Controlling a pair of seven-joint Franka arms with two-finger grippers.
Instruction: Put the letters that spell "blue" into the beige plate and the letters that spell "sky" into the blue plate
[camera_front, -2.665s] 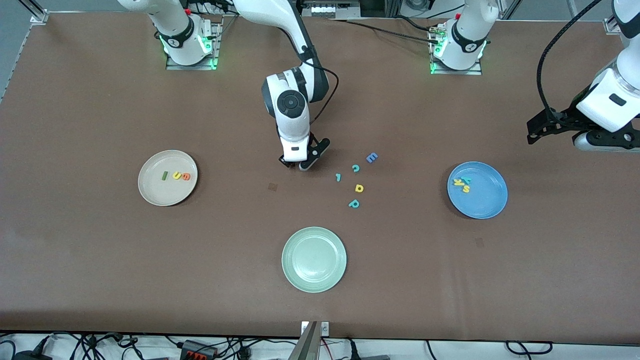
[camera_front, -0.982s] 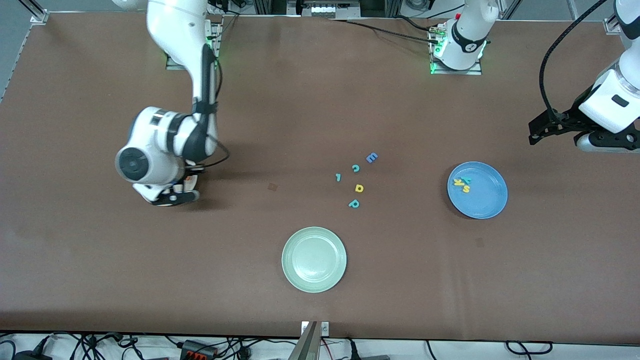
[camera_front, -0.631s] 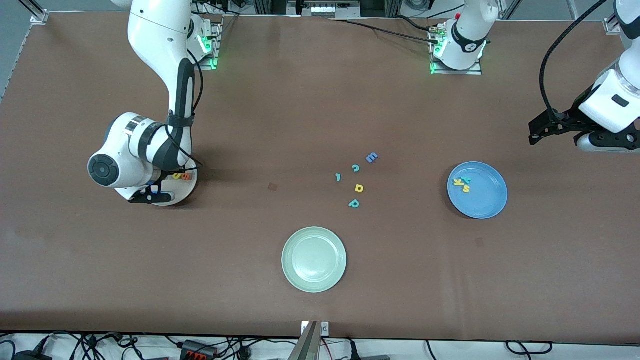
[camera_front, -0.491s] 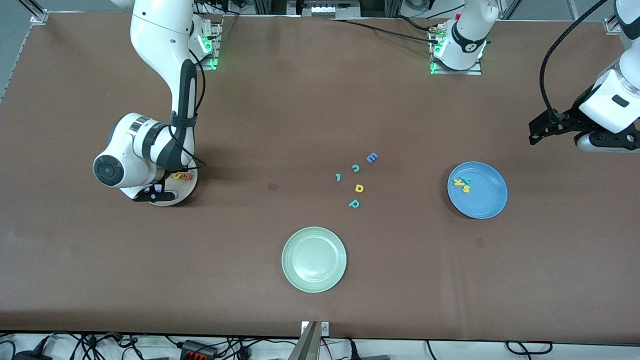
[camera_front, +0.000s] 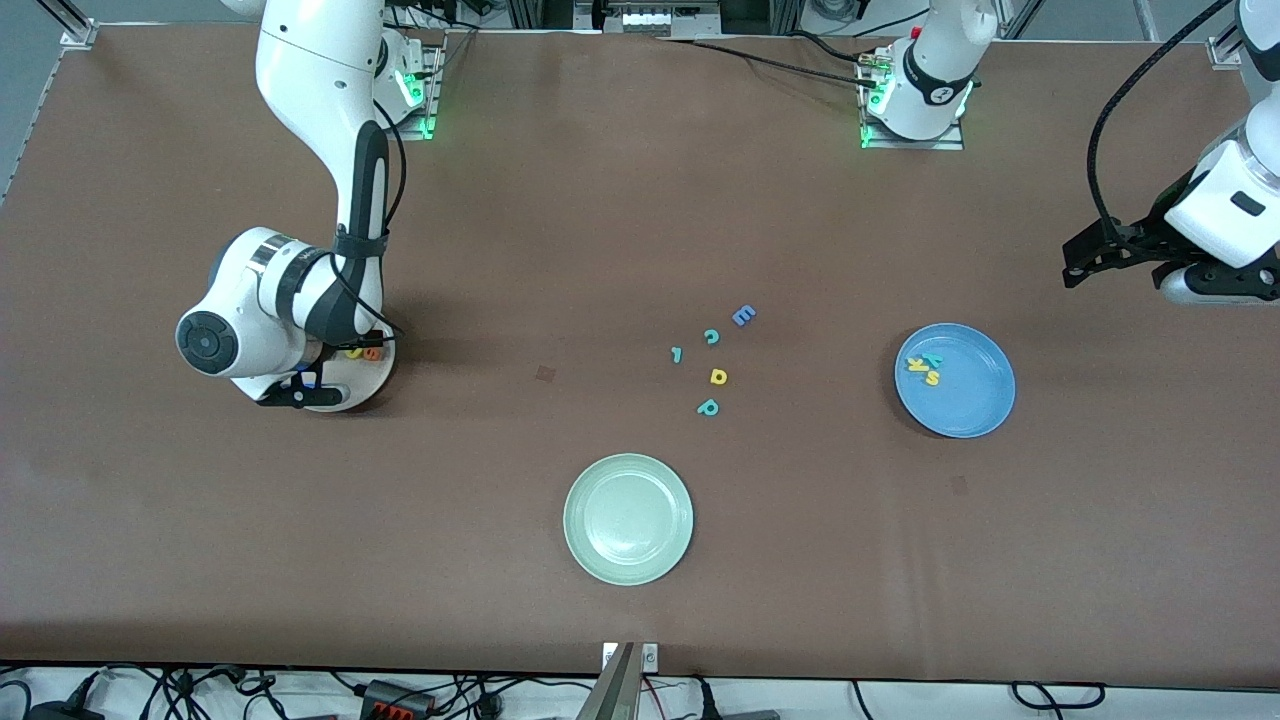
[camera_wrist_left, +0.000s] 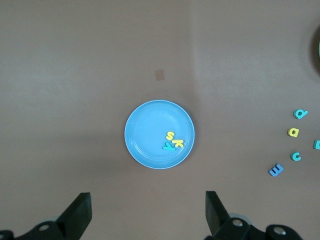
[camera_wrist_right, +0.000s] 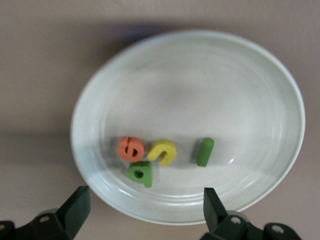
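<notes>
The beige plate (camera_wrist_right: 190, 65) is being hovered over by the right gripper (camera_wrist_right: 145, 210), whose jaws are spread wide and holding nothing. Four letters are lying in it: olive-green b (camera_wrist_right: 140, 173), orange e (camera_wrist_right: 131, 148), yellow u (camera_wrist_right: 163, 151), dark green l (camera_wrist_right: 205, 151), the b at six o'clock of the e. The left gripper (camera_wrist_left: 147, 215), open and empty, is waiting above the blue plate (camera_wrist_left: 150, 132), where three letters, s (camera_wrist_left: 170, 135), k (camera_wrist_left: 178, 143) and y (camera_wrist_left: 168, 146), are being kept. No brand writing is readable.

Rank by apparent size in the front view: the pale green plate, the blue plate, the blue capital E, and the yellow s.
1. Pale green plate, slightly the largest, though nearest the camera.
2. Blue plate.
3. Blue capital E.
4. Yellow s.
</notes>
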